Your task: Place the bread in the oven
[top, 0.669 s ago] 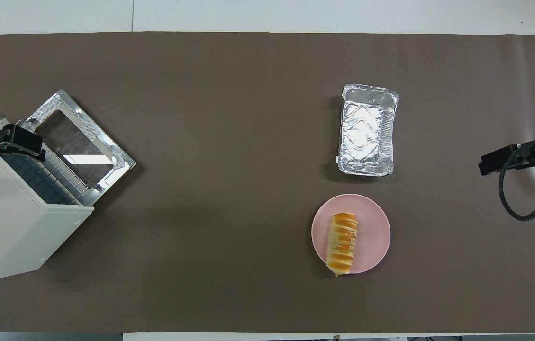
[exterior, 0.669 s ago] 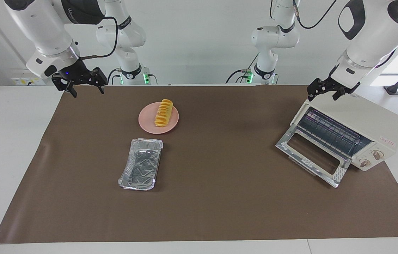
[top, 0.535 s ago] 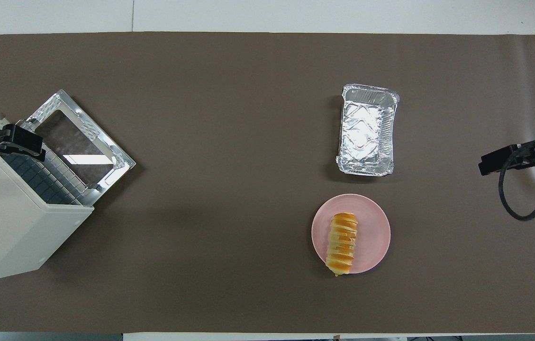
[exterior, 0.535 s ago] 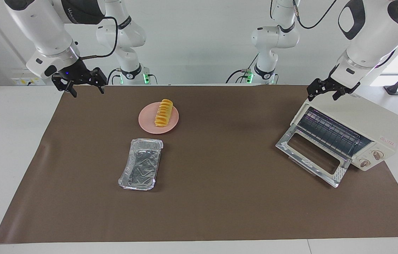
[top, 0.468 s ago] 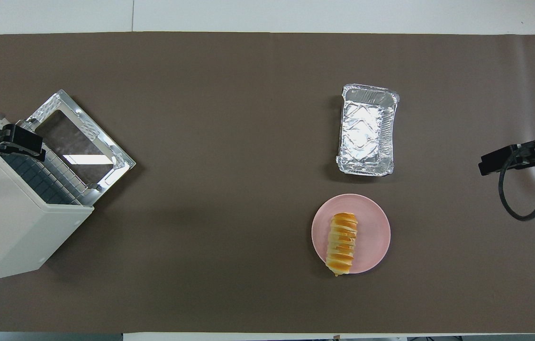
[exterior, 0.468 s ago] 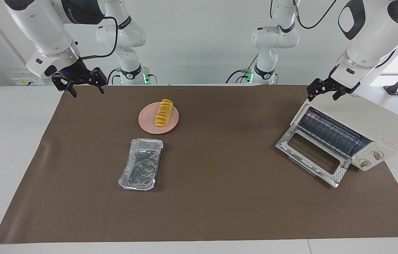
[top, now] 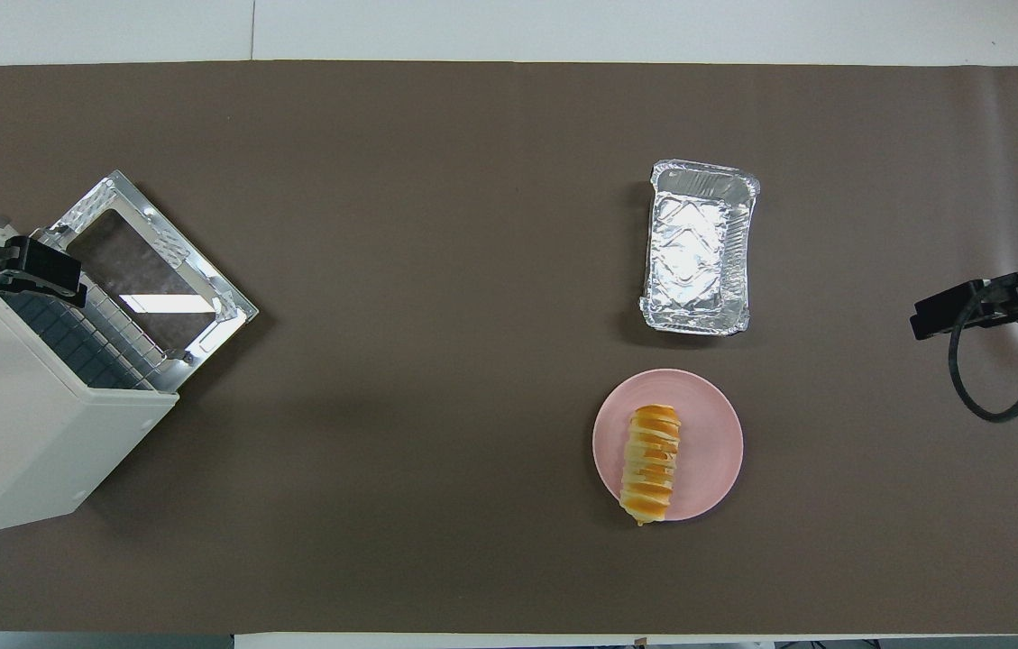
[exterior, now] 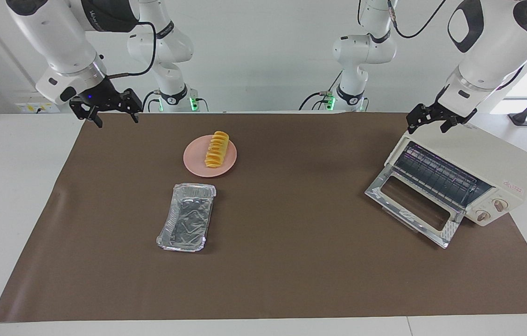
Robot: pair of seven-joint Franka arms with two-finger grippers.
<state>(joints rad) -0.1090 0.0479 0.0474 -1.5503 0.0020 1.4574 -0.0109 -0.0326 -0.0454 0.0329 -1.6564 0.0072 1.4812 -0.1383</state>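
Bench [exterior: 11,186] carries a brown mat [exterior: 291,261] across nearly its whole width; white margins remain bare at both ends.

Right end effector [exterior: 110,114] hangs in the air over the middle of the mat's edge at the right arm's end, fingers pointing down and spread apart, holding nothing. Its arm descends steeply from above, wrist bent toward the bench. In the overhead view this end effector [top: 959,308] shows only at the frame's edge, with a black cable looped beneath it.

Bread [exterior: 216,148] lies lengthwise on a round pink plate [exterior: 194,163], toward the table's middle from the right end effector and well apart from it. Open mat lies between them. A foil tray [exterior: 186,217], empty, sits just beside the plate, farther from the robots.

Left end effector [exterior: 435,120] hangs over the front opening edge of the toaster oven [exterior: 487,158], close above it; contact cannot be confirmed. Fingers spread, nothing held. The arm slopes down from the upper corner of the facing view.

Oven door [exterior: 412,205] is dropped open onto the mat, wire rack [exterior: 436,175] exposed, opening angled toward the table's middle. A broad stretch of bare mat separates the door from the plate and tray.
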